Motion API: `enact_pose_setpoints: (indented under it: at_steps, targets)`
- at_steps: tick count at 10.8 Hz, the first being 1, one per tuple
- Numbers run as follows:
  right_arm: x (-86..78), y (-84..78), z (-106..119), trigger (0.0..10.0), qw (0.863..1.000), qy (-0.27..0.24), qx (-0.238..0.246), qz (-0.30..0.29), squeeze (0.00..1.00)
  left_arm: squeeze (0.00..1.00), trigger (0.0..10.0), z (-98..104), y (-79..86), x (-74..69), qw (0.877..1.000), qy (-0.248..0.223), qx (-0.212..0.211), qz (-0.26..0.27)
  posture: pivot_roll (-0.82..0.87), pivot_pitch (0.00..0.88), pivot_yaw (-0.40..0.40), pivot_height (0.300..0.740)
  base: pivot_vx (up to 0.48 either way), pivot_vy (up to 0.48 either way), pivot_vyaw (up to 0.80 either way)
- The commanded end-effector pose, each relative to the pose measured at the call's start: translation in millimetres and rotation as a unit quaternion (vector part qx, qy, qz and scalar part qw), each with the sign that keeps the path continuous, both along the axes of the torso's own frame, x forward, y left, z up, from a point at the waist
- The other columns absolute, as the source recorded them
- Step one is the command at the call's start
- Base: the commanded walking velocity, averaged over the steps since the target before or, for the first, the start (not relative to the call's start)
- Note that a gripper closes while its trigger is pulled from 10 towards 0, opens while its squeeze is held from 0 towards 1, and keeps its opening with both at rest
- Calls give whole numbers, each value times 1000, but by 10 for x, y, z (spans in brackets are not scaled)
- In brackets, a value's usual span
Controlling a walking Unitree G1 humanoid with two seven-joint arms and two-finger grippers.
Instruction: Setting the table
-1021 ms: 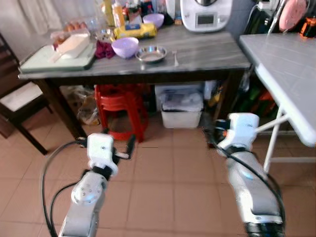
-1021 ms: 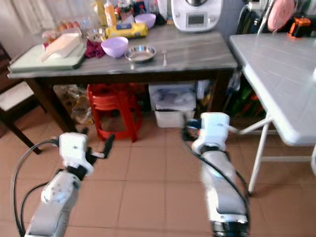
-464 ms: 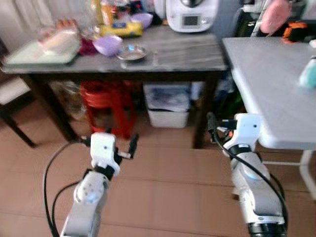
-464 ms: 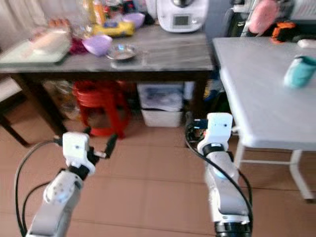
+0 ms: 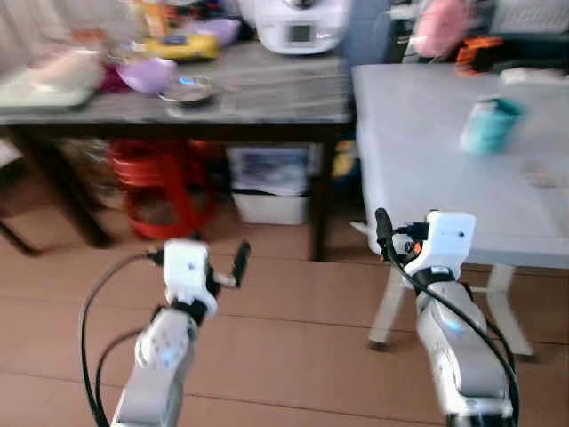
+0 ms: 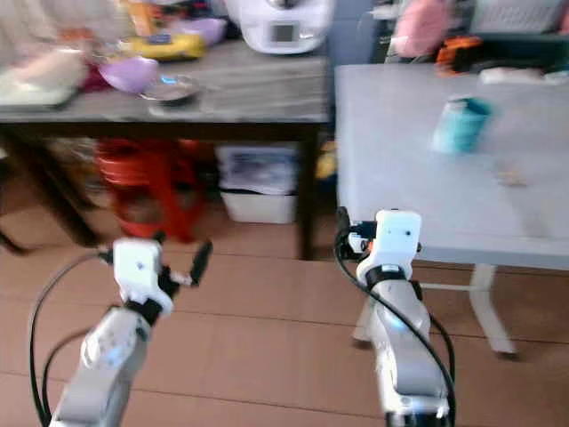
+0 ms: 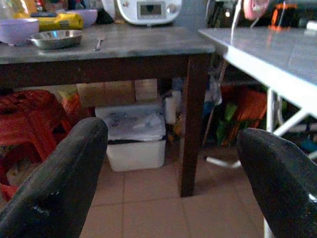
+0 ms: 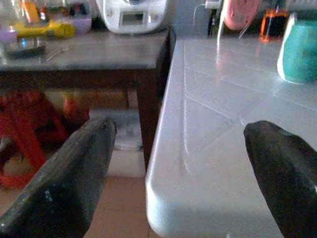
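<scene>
We see both arms raised in front of us over the tiled floor. The left end effector has its two black fingers spread wide apart with nothing between them, and it faces the dark wooden table. The right end effector is likewise spread wide and empty, hovering just off the near edge of the white folding table.

On the wooden table a purple bowl sits toward its left end, a steel dish lies just beside it, and a fork lies next to the dish (all somewhat blurred in the head views). A white kitchen appliance stands at the back edge, with a yellow package further left. Under this table stand a red stool and a white bin.

A teal cup stands on the white table, well back from its near edge.
</scene>
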State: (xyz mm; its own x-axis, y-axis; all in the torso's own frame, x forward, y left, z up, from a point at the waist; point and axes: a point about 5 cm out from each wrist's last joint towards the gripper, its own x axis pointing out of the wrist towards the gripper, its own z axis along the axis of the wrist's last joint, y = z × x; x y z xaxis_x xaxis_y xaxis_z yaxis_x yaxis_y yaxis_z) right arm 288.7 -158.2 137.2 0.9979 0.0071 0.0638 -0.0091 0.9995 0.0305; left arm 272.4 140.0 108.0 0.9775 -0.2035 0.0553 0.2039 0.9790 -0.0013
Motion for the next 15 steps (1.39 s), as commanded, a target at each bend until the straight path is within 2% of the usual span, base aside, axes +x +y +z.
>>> enact_pose_setpoints:
  at_steps: [1,2,4,6,8,12,13,15]
  targets:
    - [-51,44,-35,10000,1000,9,2,8,0,0,10000,-32,106,-3,1000,5,10,24,-39,105,76,740,0,-356,0]
    - [-124,14,-67,10000,1000,9,-15,10,0,0,10000,-46,127,1,999,7,11,29,-39,105,76,740,0,-356,0]
    - [-389,-102,-151,10000,998,16,-56,10,0,0,10000,-76,162,-29,999,11,13,36,-47,131,72,740,0,-352,0]
    - [-455,-192,-182,10000,998,26,-59,-1,0,0,10000,-83,138,-26,999,12,13,33,-62,137,78,740,0,-352,0]
    - [-330,-112,-51,10000,998,3,-56,11,0,0,10000,-67,62,-15,1000,8,8,23,-60,146,71,740,0,-341,0]
    - [-217,-89,36,10000,998,-8,-54,16,0,0,10000,-34,54,-27,1000,2,2,26,-47,158,56,740,0,-321,0]
    - [-204,-89,47,10000,998,-10,-56,15,0,0,10000,-30,48,-34,1000,-1,-17,26,-47,159,56,740,0,0,0]
    - [-164,-90,81,10000,998,-15,-55,12,0,0,10000,2,9,-20,1000,-10,-8,-1,-55,159,57,740,0,0,0]
